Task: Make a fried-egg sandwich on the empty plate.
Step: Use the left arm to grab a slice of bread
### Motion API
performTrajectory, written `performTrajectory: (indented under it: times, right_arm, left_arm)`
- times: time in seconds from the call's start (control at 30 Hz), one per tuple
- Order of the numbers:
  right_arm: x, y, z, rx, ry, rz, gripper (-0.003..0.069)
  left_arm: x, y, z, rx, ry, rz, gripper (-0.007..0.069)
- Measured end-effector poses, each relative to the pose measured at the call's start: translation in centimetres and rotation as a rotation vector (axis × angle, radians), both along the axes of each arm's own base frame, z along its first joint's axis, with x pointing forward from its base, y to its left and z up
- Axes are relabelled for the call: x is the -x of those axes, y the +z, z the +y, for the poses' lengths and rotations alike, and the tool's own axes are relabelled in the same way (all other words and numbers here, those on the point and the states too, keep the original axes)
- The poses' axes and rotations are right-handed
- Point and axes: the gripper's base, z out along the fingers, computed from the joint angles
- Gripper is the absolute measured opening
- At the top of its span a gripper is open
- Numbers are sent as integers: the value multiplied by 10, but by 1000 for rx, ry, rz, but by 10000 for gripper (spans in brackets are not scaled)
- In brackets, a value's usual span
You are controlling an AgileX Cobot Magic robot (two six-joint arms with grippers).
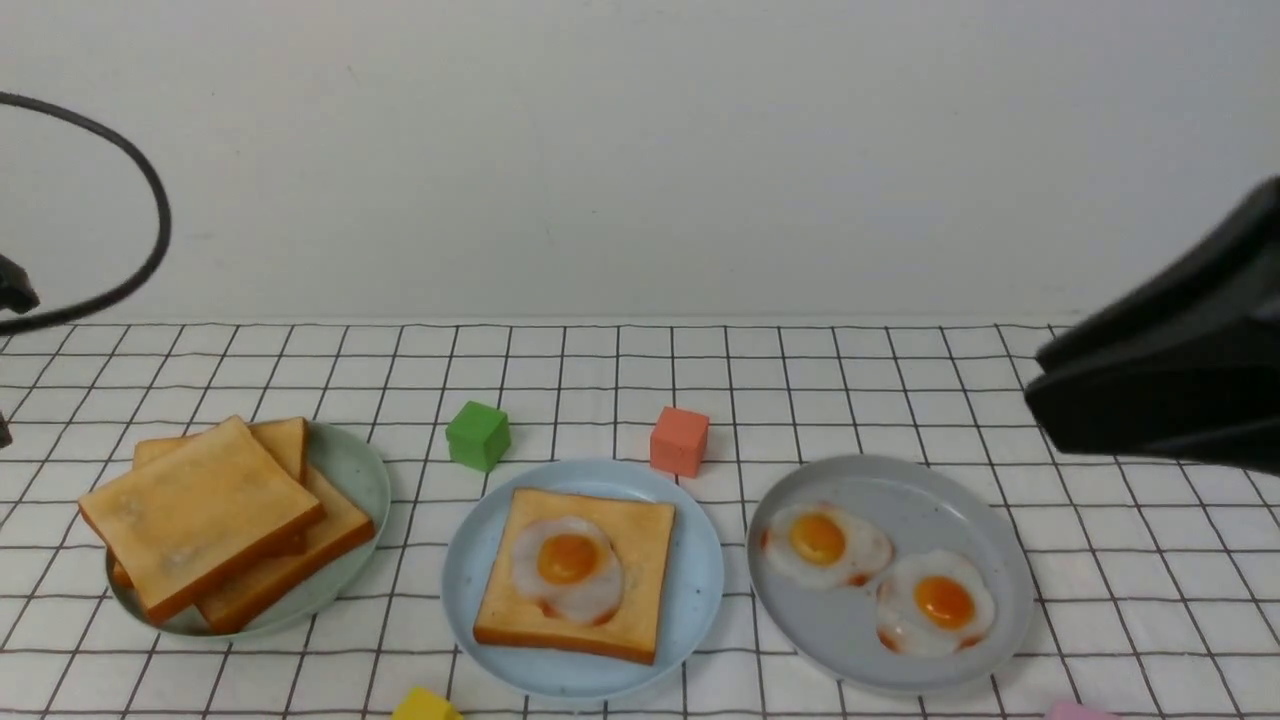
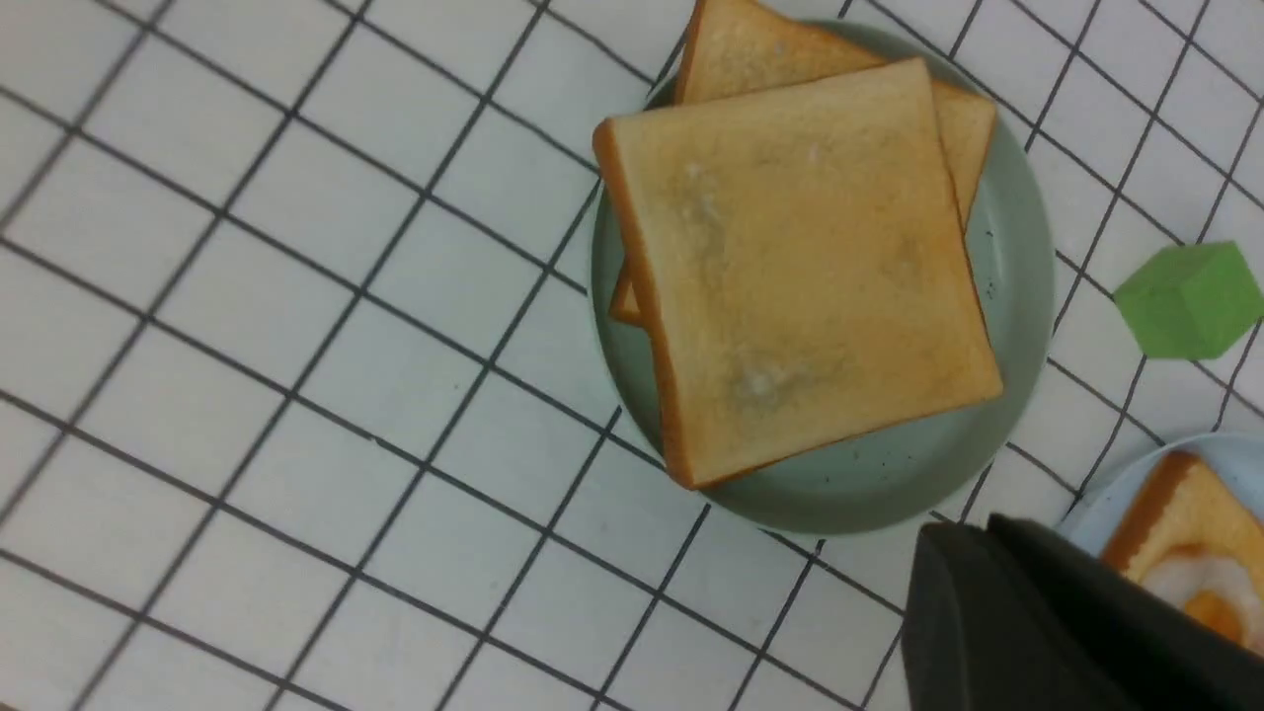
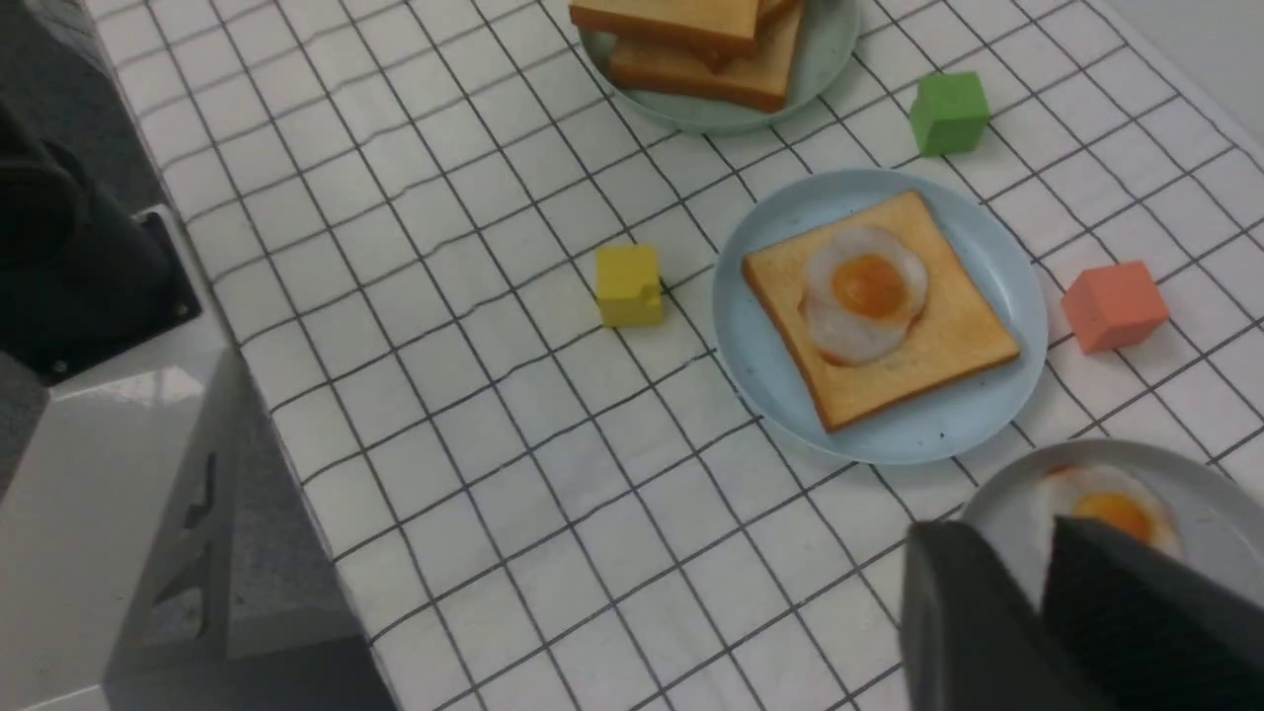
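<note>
"What lay on the round light-blue plate [image 1: 700,580]?"

"One square golden toast slice [image 1: 640,540], with a glossy white fried egg [image 1: 567,565] uncovered on top."

"And the other plates?"

"The pale green plate [image 1: 360,480] held stacked toast slices [image 1: 200,510]. The grey plate [image 1: 900,490] held two eggs [image 1: 825,540] side by side."

"The grippers?"

"The left gripper [image 2: 987,533] had its fingers pressed together, empty. The right gripper [image 1: 1040,378] was likewise drawn together, holding nothing."
</note>
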Motion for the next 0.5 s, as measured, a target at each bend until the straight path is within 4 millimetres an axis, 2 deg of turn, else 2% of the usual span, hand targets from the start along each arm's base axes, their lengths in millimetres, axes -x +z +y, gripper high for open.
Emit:
performTrajectory:
  times: [0.03,0.1,0.13,0.23,0.33,0.37,0.43,0.5]
  right_arm:
    - [5,0,-2,-11,1,4,30]
    - [9,-2,-4,-18,-4,14,-7]
    - [9,-3,-4,-17,-4,14,-8]
    - [9,-7,-4,-10,-5,35,0]
    - [9,-12,-3,2,0,57,24]
    - [9,-12,-3,2,0,57,24]
    - [9,-14,-3,10,4,68,46]
    - [9,-14,-3,12,5,70,62]
  left_arm:
    - [-6,-8,8,48,38,20,38]
    - [-16,-26,21,104,92,67,61]
    - [-17,-27,22,110,96,70,66]
    - [-32,-54,32,151,124,143,130]
    - [-43,-75,36,180,135,186,232]
    - [-44,-76,36,180,136,188,232]
    - [-49,-86,39,175,129,194,307]
    - [-55,-92,41,168,120,181,349]
